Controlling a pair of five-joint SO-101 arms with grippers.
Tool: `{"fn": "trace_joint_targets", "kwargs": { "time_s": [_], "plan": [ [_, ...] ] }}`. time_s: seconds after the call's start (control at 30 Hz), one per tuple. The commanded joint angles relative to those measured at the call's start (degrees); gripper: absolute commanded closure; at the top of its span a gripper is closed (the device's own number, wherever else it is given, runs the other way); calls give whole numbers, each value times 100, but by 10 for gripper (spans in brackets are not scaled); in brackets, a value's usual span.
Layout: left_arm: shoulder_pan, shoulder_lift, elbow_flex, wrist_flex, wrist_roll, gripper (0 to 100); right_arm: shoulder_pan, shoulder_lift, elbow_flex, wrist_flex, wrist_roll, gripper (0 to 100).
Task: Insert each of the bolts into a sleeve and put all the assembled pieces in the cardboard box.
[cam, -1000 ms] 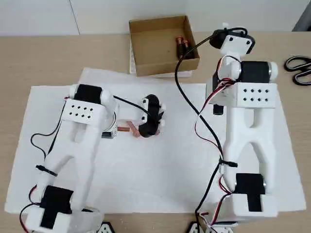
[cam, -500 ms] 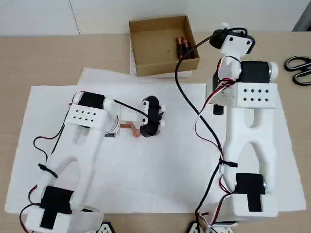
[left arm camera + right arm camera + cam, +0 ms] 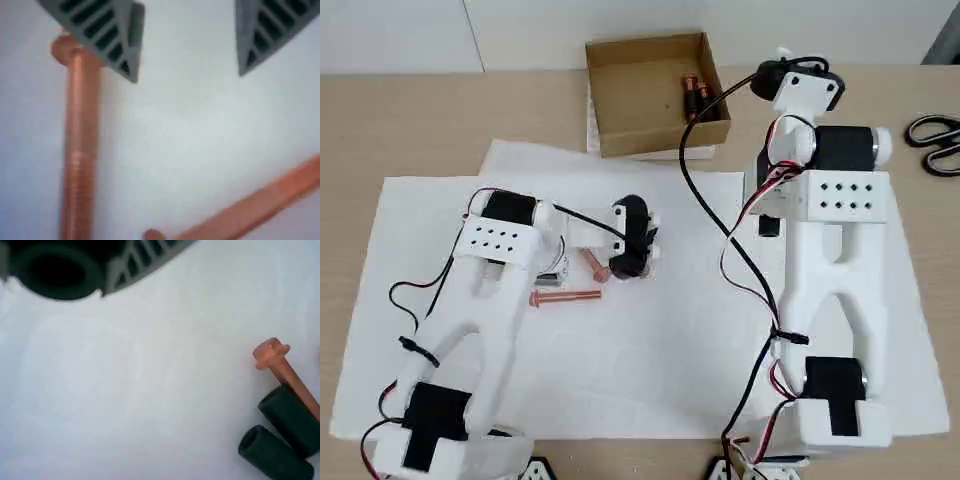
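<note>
**A:** High view?

**B:** Open brown cardboard box (image 3: 630,80) at the far side of the tan wooden worktop (image 3: 400,120). Two copper-and-black assembled pieces (image 3: 697,92) lie inside, by the wall nearest the right arm (image 3: 835,200). A white paper sheet (image 3: 650,350) lies under both arms. A long copper-coloured metal bolt (image 3: 567,296) lies flat on the sheet just beside the left arm (image 3: 495,240). A second copper bolt (image 3: 592,263) sits near it, on the box side. Black-handled scissors (image 3: 935,140) are at the worktop's edge, well apart.

**A:** Left wrist?

**B:** Left end effector (image 3: 187,72) is spread wide and holds nothing, its grey ribbed fingers (image 3: 107,35) above the sheet. One finger sits over the head of a copper bolt (image 3: 80,140). Another copper bolt (image 3: 250,210) lies slanted, apart from it.

**A:** Right wrist?

**B:** Right end effector (image 3: 130,257) shows one ribbed grey part, so I can't tell how it's set. On the sheet an orange-headed bolt (image 3: 272,355) runs against a black cylindrical sleeve (image 3: 290,417); inserted or just alongside, unclear. A loose black sleeve (image 3: 272,452) lies just beside that one.
</note>
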Motion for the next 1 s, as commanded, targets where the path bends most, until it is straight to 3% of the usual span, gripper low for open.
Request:
{"fn": "trace_joint_targets", "kwargs": {
  "time_s": [0.0, 0.17, 0.27, 0.47, 0.6, 0.8, 0.87, 0.97],
  "plan": [
    [26, -299, -330, -246, 1468, 880, 31, -84, -26, 75, 0, 995],
    [114, -299, -769, -62, 5881, 896, 4, -84, -26, 66, 0, 995],
    [264, -308, -875, 440, 7543, 900, 4, -84, -35, 66, 0, 995],
    [712, -255, -866, 1538, 9371, 895, 4, -84, -35, 57, -9, 995],
    [923, -255, -857, 1635, 10725, 888, 4, -84, -35, 57, -9, 995],
    [378, -255, -831, 1793, 12580, 846, 4, -84, -35, 57, -9, 995],
    [-18, -255, -831, 1846, 12853, 845, -4, -84, -35, 57, -9, 995],
    [-299, -246, -831, 2031, 12703, 844, -4, -84, -35, 57, -9, 995]
  ]
}}
